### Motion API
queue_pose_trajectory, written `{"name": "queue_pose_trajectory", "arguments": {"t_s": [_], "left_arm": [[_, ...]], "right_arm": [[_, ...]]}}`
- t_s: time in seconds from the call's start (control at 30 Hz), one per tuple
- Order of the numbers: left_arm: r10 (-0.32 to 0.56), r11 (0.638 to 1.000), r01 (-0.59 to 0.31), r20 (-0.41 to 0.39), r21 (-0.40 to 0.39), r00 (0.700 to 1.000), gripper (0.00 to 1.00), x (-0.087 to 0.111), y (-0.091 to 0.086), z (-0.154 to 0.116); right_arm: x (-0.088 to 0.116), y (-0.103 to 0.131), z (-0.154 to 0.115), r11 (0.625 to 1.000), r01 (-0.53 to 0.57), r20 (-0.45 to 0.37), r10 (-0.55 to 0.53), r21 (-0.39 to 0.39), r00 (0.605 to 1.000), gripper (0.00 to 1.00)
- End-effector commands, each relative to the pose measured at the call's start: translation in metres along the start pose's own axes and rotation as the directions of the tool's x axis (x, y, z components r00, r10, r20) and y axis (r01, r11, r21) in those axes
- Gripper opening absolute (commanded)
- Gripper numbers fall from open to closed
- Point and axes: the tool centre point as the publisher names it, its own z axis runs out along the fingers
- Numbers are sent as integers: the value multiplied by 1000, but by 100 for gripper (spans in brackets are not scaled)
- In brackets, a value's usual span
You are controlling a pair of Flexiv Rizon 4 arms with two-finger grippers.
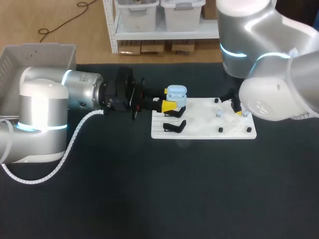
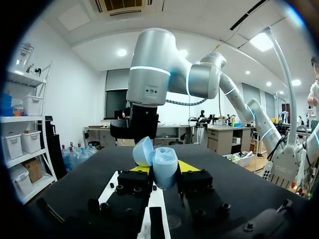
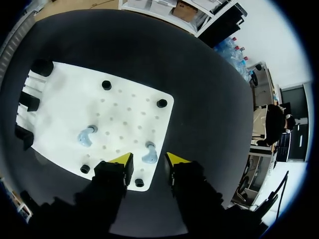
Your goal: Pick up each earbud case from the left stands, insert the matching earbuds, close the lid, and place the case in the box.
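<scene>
Blue plastic at stake: pinching the open-lidded earbud case (image 1: 176,93) tight in the left gripper (image 2: 164,172) at ten o'clock on the white board (image 1: 199,130), straddling the two o'clock earbud (image 3: 149,155) with the right gripper (image 3: 152,160) parted and empty, perhaps risking nudging it away by closing off-centre.

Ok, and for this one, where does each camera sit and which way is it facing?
Head view: fixed above and behind, looking down on the table; left arm enters at left, right arm at right.
Left wrist view: on that wrist, looking level across the table; left gripper holds the open earbud case, right arm beyond.
Right wrist view: on that wrist, looking down on the white board; right gripper open, an earbud between its fingers.
Shared: head and left wrist views both show the case.
</scene>
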Motion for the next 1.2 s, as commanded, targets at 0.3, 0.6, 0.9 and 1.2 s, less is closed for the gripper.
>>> {"name": "queue_pose_trajectory", "arguments": {"t_s": [0.3,0.6,0.9,1.2], "left_arm": [[2,1000,-2,0,-5,1000,0,0,-1,0],[2,1000,-2,0,-5,1000,0,0,-1,0],[2,1000,-2,0,-5,1000,0,0,-1,0],[2,1000,-2,0,-5,1000,0,0,-1,0]], "right_arm": [[3,-3,7,1000,-13,5,13,7,1000,35],[1,-3,11,1000,-10,5,10,11,1000,32],[0,-2,14,1000,-5,-1,6,16,1000,31],[0,-2,16,1000,-7,-8,7,22,1000,15]]}}
